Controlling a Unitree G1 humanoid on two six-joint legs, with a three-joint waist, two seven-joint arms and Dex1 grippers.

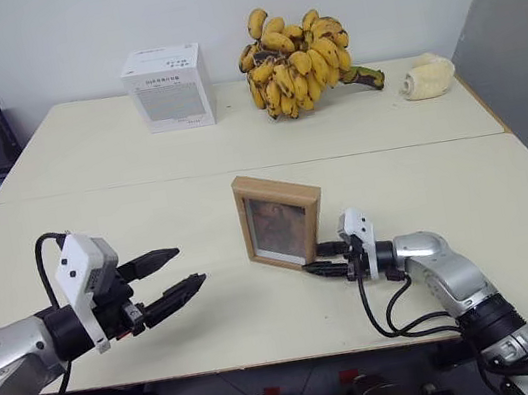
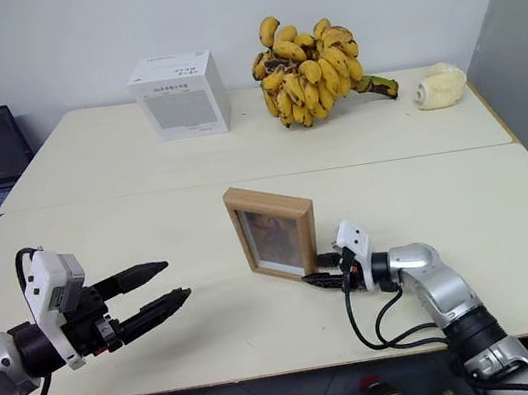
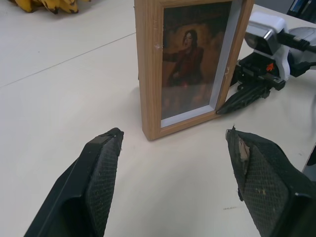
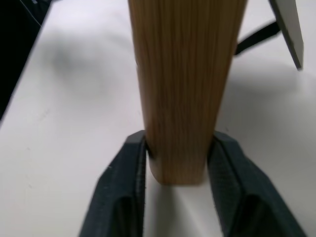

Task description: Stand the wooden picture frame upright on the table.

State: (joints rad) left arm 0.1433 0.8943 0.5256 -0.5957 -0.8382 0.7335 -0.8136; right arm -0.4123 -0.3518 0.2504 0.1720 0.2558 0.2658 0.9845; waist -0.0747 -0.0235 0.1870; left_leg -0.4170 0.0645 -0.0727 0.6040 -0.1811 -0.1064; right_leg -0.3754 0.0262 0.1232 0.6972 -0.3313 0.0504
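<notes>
Frame (image 1: pixel 281 220), wooden, upright on table (image 1: pixel 144 207); right gripper (image 1: pixel 325 258) grasps its lower edge, left gripper (image 1: pixel 171 279) spread wide, unladen.

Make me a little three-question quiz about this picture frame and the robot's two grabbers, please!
1. True or false: the wooden picture frame lies flat on the table.
2. Which gripper has its fingers on either side of the frame's lower corner? A) the left gripper B) the right gripper C) both
3. Fill in: the left gripper's fingers are wide ____ and hold nothing.

Key:
1. False. The frame stands upright, its picture facing the robot.
2. B. The right wrist view shows its fingers right beside the frame's edge; the left gripper hangs apart from the frame.
3. open
</notes>
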